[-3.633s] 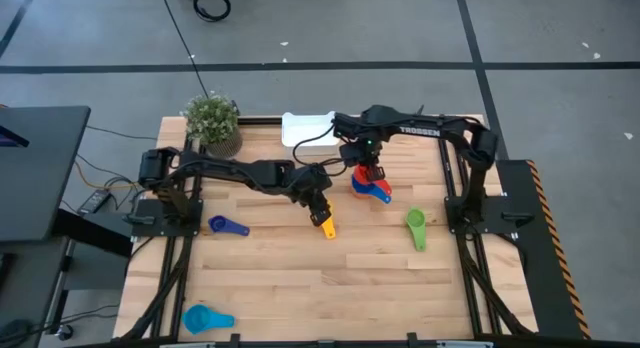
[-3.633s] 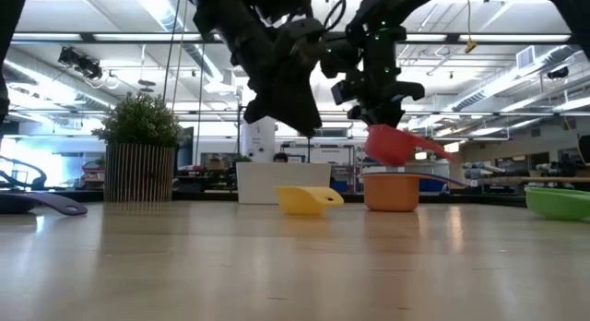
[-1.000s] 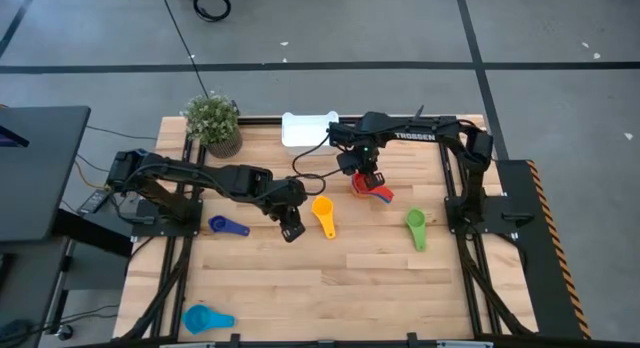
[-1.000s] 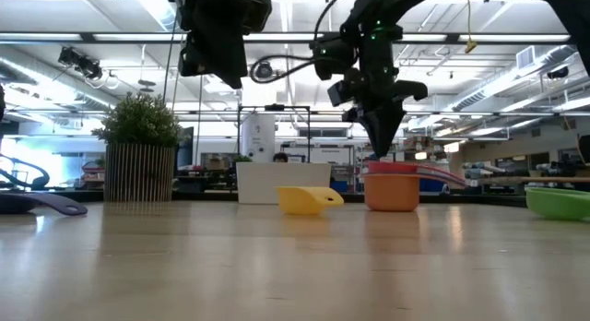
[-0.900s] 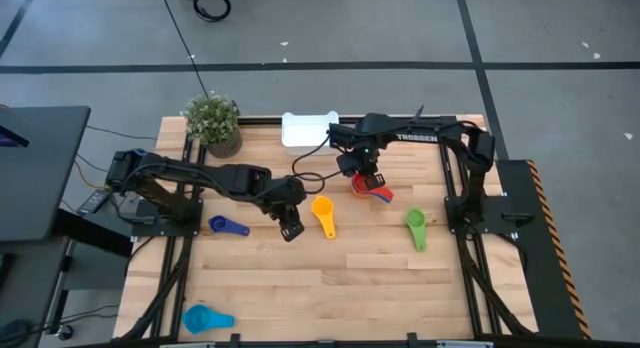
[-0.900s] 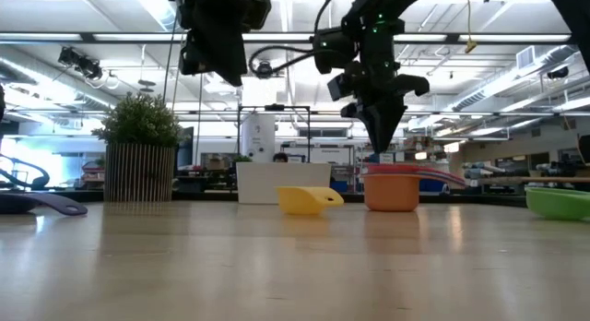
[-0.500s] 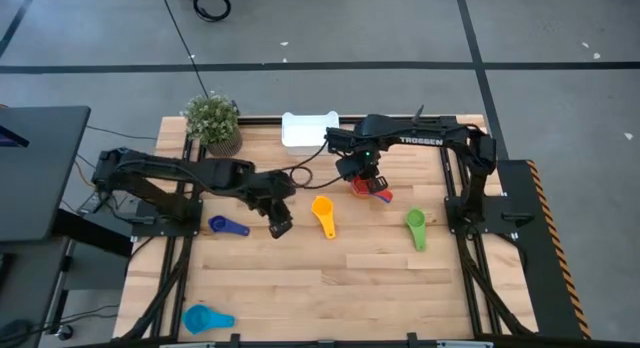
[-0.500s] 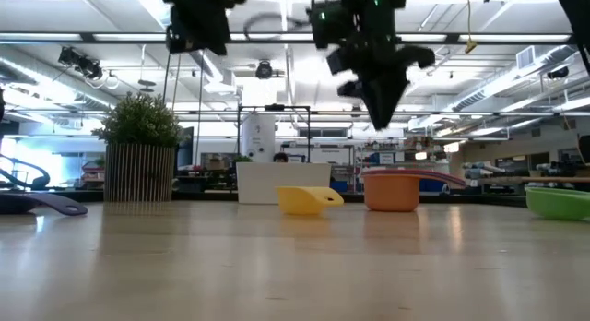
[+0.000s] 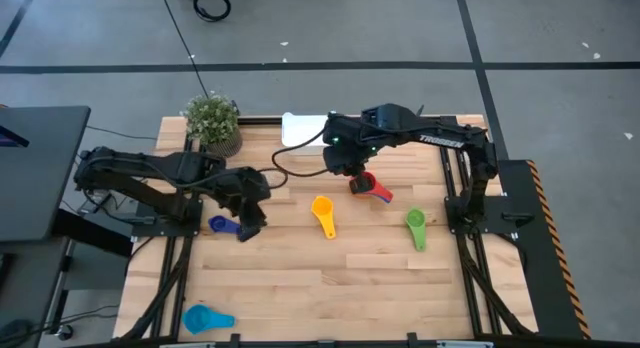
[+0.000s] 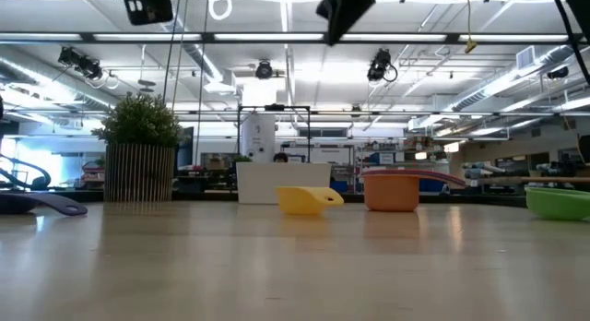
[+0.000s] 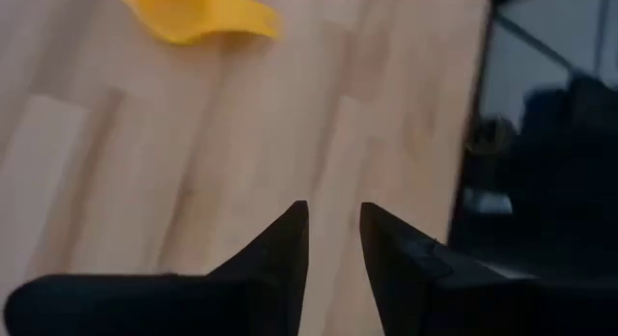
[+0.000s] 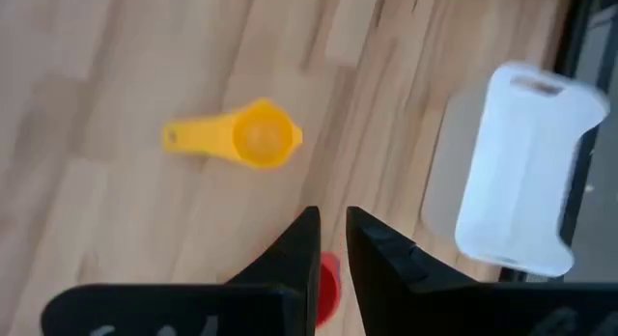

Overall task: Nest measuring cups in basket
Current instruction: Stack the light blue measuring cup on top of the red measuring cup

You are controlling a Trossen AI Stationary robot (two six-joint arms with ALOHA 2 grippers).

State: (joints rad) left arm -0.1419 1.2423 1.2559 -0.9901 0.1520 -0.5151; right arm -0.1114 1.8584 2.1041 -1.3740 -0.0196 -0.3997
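Light wooden plank worktop (image 9: 300, 278): front half mostly bare, with open room between the cups.

Small white rectangular plastic basket (image 9: 303, 127) sits at the back edge, just beside the potted green plant (image 9: 213, 120) at the back-left corner. In the right wrist view the basket (image 12: 521, 172) holds nothing visible.

Yellow plastic measuring cup (image 9: 322, 214) lies mid-worktop, long axis running front to back, bowl toward the back, handle pointing to the front edge. Red plastic measuring cup (image 9: 366, 184) sits nested on an orange cup (image 10: 391, 194), with a blue piece (image 9: 383, 197) showing at its right-front side; the stack stands to the right of the yellow cup and the basket. In the low view its red handle (image 10: 441, 177) reaches to the right.

Green plastic measuring cup (image 9: 416, 228) lies right of centre, bowl toward the back, handle to the front. Dark blue cup (image 9: 222, 225) lies left. Light blue cup (image 9: 203, 319) rests near the front-left edge, handle pointing right.

Left end effector (image 9: 249, 226) hangs just beside the dark blue cup, fingers (image 11: 280, 254) nearly together, gripping nothing. Right end effector (image 9: 340, 164) is raised near the stack, fingers (image 12: 294, 249) nearly closed, empty.
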